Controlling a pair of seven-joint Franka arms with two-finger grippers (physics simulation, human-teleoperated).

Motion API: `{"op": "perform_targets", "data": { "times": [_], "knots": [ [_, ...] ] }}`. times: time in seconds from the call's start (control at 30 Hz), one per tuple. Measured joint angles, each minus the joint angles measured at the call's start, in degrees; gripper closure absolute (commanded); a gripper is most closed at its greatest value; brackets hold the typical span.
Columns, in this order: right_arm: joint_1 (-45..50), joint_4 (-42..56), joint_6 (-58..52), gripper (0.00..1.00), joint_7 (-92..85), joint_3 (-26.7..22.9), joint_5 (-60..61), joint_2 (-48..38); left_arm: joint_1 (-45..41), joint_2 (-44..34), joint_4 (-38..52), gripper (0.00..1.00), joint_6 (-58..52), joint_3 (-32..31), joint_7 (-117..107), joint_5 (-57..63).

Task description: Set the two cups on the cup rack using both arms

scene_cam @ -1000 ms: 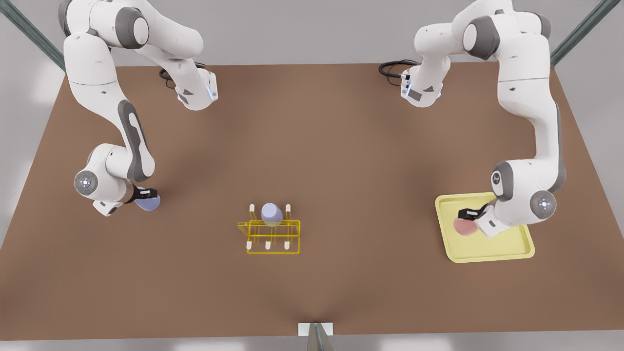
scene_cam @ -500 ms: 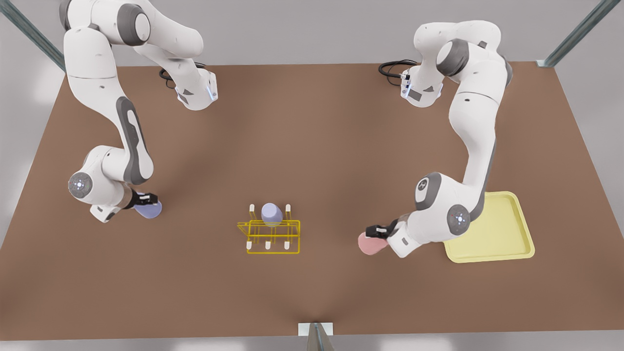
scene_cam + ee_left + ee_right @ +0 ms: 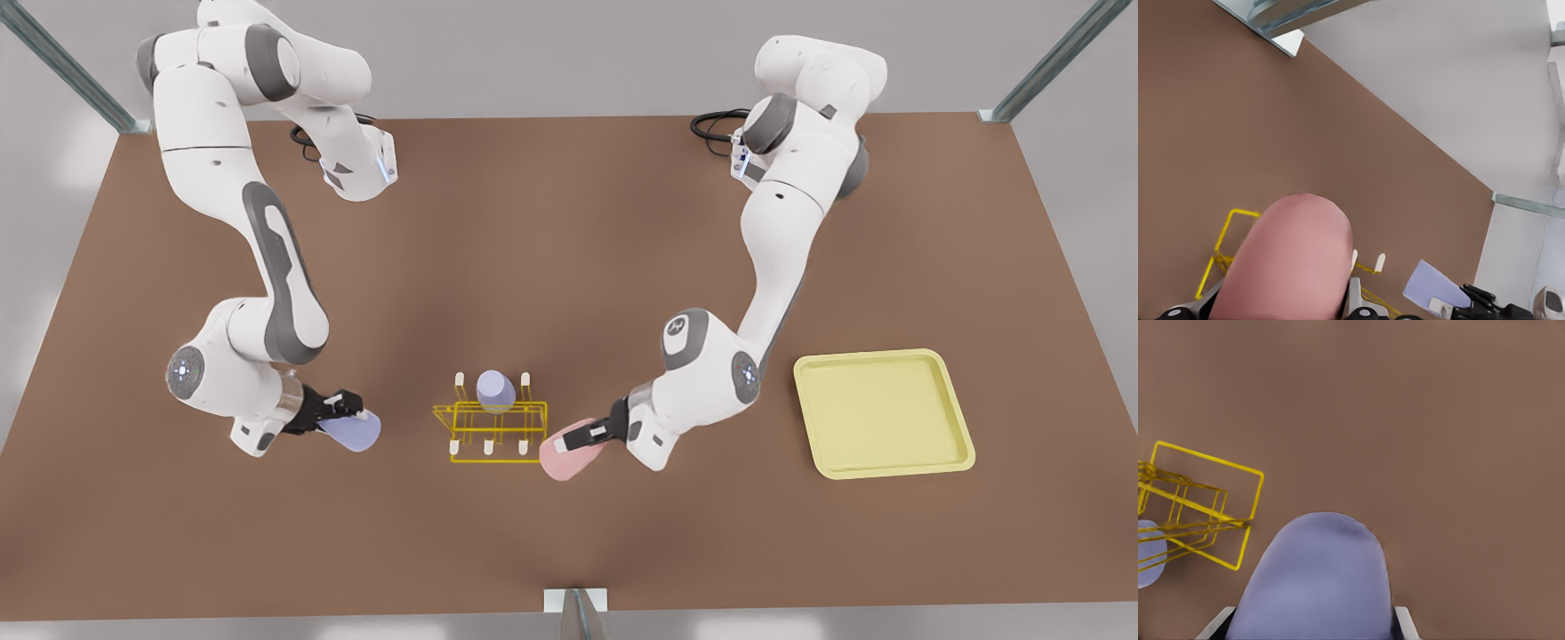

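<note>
Pink cup (image 3: 564, 458) clamped in left gripper (image 3: 582, 436); lavender cup (image 3: 352, 432) in right gripper (image 3: 342, 409).

Brown table (image 3: 569, 249) on pale grey floor (image 3: 569, 80), evenly lit

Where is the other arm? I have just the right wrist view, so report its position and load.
Observer: The left tool is shut on the pink cup, close beside the cup rack at its end on the front view's right.
Operator: Give me the rack's load.
Observer: The racked lavender cup sits on the far row's middle peg; the other five pegs are bare.
Operator: Place my tool from outside.
Observer: Your right tool, shut on the held lavender cup, is apart from the rack on the front view's left. A pale-yellow tray lies far on the front view's right.
</note>
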Motion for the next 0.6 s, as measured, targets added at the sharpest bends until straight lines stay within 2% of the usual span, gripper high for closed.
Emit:
{"op": "perform_targets", "data": {
  "times": [0.33, 0.6],
  "knots": [
    [3.0, 16.9, 0.2, 0.16, -0.5, 0.0, 13.9, 9.7, -4.1, 2.5, 1.4, 0.14, 0.0, 0.9, -6.6, -1.4],
    [4.9, 19.4, 0.2, 0.16, -0.6, 0.0, 19.8, 10.8, -5.2, 4.3, 2.4, 0.14, 2.4, 1.5, -9.7, -1.5]
  ]
}}
